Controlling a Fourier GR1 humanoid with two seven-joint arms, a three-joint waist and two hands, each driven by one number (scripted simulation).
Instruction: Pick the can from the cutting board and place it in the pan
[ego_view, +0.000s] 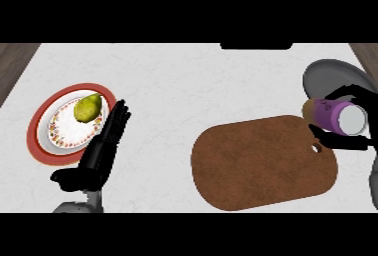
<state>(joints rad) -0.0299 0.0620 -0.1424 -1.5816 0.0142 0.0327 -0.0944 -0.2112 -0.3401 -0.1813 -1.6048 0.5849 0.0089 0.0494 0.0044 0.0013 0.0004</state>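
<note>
Your right hand (347, 117) curls around the purple can (336, 116), holding it tilted between the brown cutting board (262, 162) and the grey pan (330, 78). Your left hand (103, 147) rests open, fingers straight, beside the plate (46, 137) bearing a pear (88, 107).

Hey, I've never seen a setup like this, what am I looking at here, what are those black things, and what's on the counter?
This is one view, from the robot's head, looking steeply down at a white counter. The black shapes are its two hands. The left hand rests open beside a red-rimmed plate holding a pear. The right hand is curled round a purple can, lifted off the brown cutting board and held at the edge of the grey pan, where it should go.
</note>
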